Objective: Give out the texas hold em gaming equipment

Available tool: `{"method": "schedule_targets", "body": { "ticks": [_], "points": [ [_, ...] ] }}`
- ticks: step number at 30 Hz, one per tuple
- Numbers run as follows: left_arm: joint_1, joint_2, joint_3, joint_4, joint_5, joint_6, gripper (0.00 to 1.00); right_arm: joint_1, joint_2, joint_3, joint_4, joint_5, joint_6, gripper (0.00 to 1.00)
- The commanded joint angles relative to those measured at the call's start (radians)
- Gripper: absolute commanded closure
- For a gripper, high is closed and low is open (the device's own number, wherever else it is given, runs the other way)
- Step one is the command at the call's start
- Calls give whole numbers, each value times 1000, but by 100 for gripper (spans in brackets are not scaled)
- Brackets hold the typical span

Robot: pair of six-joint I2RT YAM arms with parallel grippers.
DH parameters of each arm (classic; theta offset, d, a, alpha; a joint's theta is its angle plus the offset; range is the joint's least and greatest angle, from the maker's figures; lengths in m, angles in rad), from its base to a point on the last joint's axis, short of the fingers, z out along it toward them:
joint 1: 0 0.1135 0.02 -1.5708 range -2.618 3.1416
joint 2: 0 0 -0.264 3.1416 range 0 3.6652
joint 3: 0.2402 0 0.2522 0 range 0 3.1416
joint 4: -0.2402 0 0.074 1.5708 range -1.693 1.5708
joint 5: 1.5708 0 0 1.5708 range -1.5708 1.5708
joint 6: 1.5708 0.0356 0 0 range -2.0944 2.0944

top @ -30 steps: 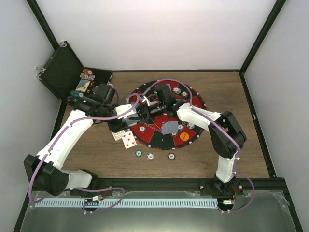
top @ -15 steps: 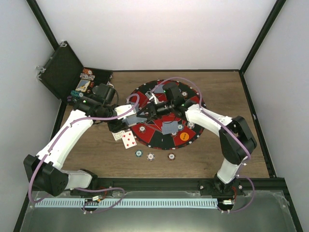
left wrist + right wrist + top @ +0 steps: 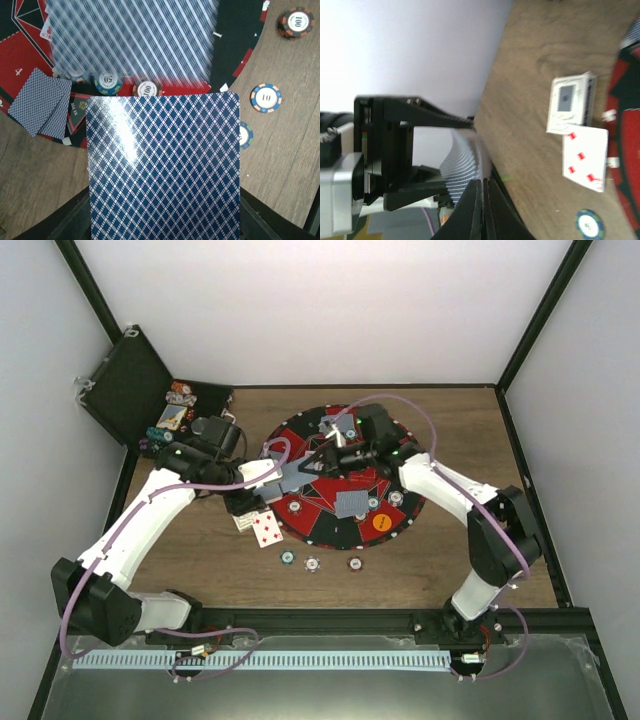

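Observation:
My left gripper [image 3: 254,491] is shut on a deck of blue-backed playing cards [image 3: 163,170], its fingers at the deck's two long sides, above the mat's left edge. My right gripper [image 3: 484,184] is shut on the edge of one card [image 3: 464,160]. That card [image 3: 291,472] shows blurred [image 3: 132,40] beyond the deck in the left wrist view. Two face-down cards [image 3: 352,503] and an orange button [image 3: 380,522] lie on the round red-and-black mat [image 3: 400,455]. A face-up red card [image 3: 267,529] lies left of the mat. Three poker chips [image 3: 313,564] sit in front of it.
A black hard case [image 3: 125,385] stands open at the back left, with chips [image 3: 180,393] inside it. A card box [image 3: 568,102] lies by the face-up card. More chips [image 3: 108,82] and face-down cards [image 3: 338,426] lie on the mat. Dark frame posts rise along both table sides.
My right gripper has shut on the top card and drawn back to the right, pulling the card off the deck. The left arm has hardly moved.

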Motion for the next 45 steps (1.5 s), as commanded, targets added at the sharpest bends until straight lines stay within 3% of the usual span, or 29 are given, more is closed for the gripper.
{"method": "schedule_targets", "body": {
  "ticks": [1, 6, 7, 9, 18, 30, 33, 37, 41, 44, 45],
  "points": [
    [28, -1, -15, 37, -8, 11, 96, -151, -36, 8, -88, -2, -71, 99],
    [94, 21, -23, 55, -4, 44, 96, -327, 32, 23, -185, 64, -177, 99],
    [143, 31, -42, 59, -7, 68, 96, -367, 118, 78, -261, 176, -245, 99],
    [188, 42, -51, 57, -4, 91, 96, -390, 197, 97, -250, 164, -253, 99],
    [375, 25, -173, 73, -3, 212, 96, -397, 381, 178, -223, 217, -253, 99],
    [450, 21, -387, 204, -12, 272, 96, -396, 448, 228, -281, 318, -298, 98],
    [474, 35, -425, 240, -17, 288, 96, -396, 426, 213, -296, 347, -304, 86],
    [483, 51, -473, 296, -45, 315, 96, -394, 383, 197, -322, 385, -314, 55],
    [482, 61, -507, 358, -25, 317, 94, -389, 317, 172, -329, 406, -302, 38],
    [482, 82, -524, 379, -13, 315, 83, -376, 263, 157, -335, 420, -299, 29],
    [483, 90, -534, 388, -16, 315, 71, -371, 237, 153, -337, 423, -299, 26]
  ]
}}
